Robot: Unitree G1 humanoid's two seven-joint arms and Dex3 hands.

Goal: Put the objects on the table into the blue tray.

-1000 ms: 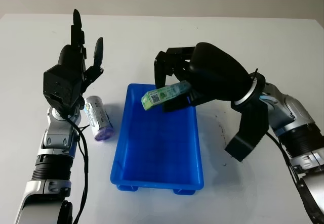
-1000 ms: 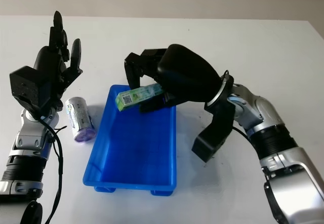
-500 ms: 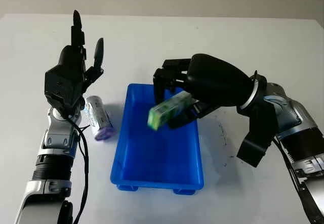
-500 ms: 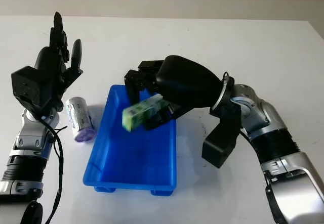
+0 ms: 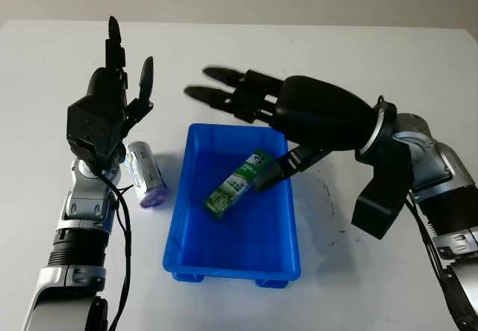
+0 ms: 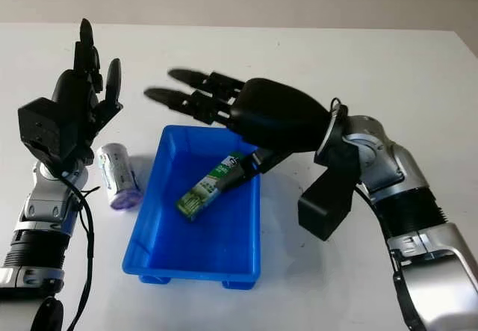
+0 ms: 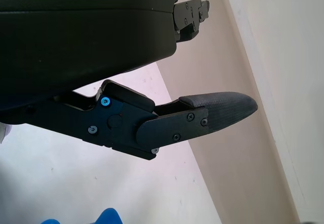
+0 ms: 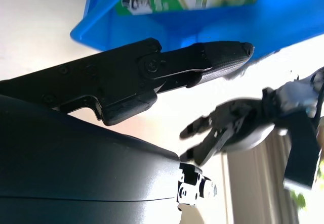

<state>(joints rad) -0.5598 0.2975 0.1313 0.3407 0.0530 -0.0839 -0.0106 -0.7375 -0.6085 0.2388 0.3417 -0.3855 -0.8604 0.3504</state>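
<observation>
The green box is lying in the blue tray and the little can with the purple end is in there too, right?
Not quite. The green box does lie in the blue tray, below the open right hand. But the can with the purple end is on the table beside the tray, near the raised, open left hand. The left eye view shows it.

What cannot be read or seen whole

The right hand's (image 5: 246, 99) extended fingers (image 5: 216, 92) are smeared by motion blur, so their tips are unclear. The green carton's (image 5: 237, 185) label print is too small to read, and part of its side is hidden behind the hand's thumb. The white and purple can (image 5: 144, 174) beside the blue tray (image 5: 196, 241) is partly covered by the raised left hand (image 5: 104, 114). Both arms are cut off at the bottom edge.
</observation>
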